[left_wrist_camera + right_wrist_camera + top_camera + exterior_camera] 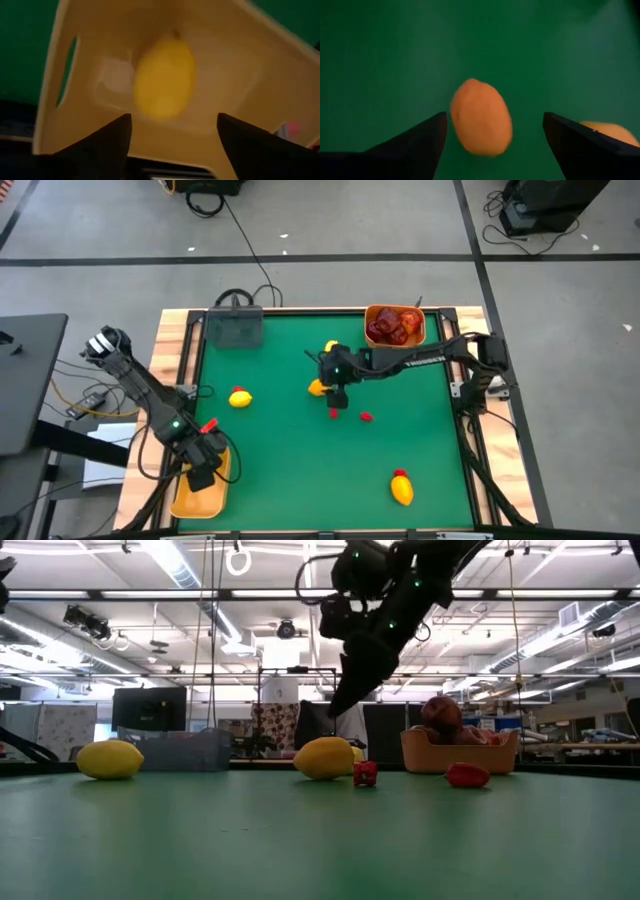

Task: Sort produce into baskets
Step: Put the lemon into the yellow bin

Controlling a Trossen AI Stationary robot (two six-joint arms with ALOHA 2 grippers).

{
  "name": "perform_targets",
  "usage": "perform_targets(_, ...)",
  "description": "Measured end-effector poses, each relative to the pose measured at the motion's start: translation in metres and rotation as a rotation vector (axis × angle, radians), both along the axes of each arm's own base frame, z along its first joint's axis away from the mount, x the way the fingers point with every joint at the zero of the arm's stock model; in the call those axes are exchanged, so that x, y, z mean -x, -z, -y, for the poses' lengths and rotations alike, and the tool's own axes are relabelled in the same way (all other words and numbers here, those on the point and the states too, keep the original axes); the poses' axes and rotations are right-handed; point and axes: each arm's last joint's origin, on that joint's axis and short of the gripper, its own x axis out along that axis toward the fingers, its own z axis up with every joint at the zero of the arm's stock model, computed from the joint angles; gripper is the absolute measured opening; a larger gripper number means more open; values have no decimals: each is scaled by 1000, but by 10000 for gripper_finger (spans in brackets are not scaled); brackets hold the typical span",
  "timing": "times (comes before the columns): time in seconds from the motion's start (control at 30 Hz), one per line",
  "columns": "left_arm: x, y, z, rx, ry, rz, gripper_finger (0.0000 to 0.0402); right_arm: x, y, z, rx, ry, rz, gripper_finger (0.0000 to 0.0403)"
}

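While a smooth yellow lemon [165, 82] lies in the orange bin [240, 75] under my left tool [172, 132], fingers apart, an orange-coloured fruit sits on the green tabletop [300, 460] between my right tool's [492, 132] spread fingers. Behind: a fluorescent-lit workshop.

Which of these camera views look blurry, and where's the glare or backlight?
Left wrist view: the lemon in the orange bin is soft and smeared. Right wrist view: the orange-coloured fruit on the green mat has fuzzy edges. Low view: bright ceiling lights leave the arm a dark silhouette.
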Motion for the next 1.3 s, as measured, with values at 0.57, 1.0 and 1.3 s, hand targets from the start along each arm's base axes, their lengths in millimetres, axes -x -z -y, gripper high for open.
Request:
perform_targets(0.57, -12, -61, -3, -81, -261, 391, 301, -12, 55, 16, -149, 29, -94, 287)
perform_targets(1.0, -30, -73, -14, -273, -527, 787, 257, -15, -19, -21, -261, 64, 252, 200)
perform_targets(1.3, -48, -82, -27, -388, -663, 973, 286, -8, -65, -79, -111, -10, 461, 214)
